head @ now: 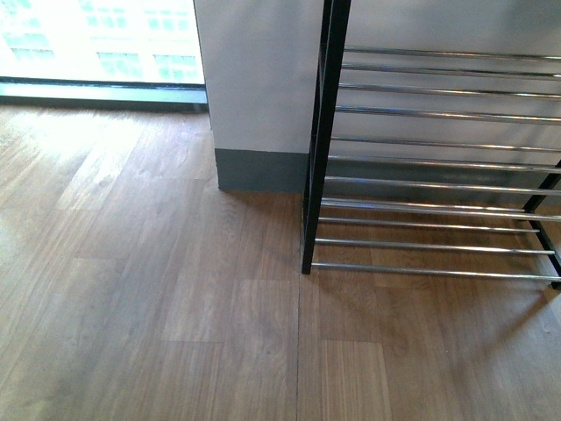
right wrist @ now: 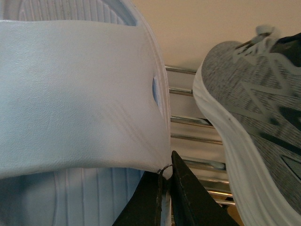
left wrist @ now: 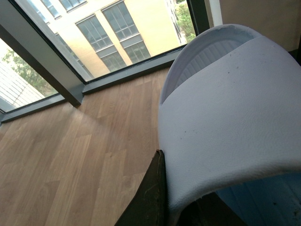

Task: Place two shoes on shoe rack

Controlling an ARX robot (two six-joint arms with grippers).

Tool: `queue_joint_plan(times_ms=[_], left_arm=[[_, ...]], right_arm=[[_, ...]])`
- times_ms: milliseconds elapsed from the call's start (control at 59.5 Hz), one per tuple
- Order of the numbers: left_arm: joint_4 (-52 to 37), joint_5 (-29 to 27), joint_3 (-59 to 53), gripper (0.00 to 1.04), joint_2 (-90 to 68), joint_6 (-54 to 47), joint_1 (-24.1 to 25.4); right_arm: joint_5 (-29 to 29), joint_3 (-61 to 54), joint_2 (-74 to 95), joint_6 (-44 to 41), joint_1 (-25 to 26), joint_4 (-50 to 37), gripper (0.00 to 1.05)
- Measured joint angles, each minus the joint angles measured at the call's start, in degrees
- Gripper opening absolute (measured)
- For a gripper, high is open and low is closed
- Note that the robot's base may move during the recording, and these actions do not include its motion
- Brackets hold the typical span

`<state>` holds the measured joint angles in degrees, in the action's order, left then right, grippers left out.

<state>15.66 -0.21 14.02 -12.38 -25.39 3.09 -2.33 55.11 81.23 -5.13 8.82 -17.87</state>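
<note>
Right gripper pinched the strap edge of a white slide, whose length ran away from the wrist. Just beside it, a grey sneaker lay across the shoe rack rods. Left gripper clamped a second white slide above the wooden floor, with a window beyond.

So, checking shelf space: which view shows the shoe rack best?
Front view: the shoe rack shows its black post and several rows of rods. Right wrist view shows only a few rods beside a grey sneaker; left wrist view, none.
</note>
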Motion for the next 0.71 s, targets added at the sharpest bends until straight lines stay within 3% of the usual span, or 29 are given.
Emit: queue_joint_plan(times_ms=[336, 705], left_arm=[[0.00, 0.00, 0.00, 0.02, 0.00, 0.00, 0.00], [0.00, 0.00, 0.00, 0.02, 0.00, 0.00, 0.02]], right_arm=[[3.85, 26.69, 17.14, -2.58, 1.42, 17.90, 0.01], [7.67, 39.32, 23.06, -8.13, 0.98, 26.84, 0.01]])
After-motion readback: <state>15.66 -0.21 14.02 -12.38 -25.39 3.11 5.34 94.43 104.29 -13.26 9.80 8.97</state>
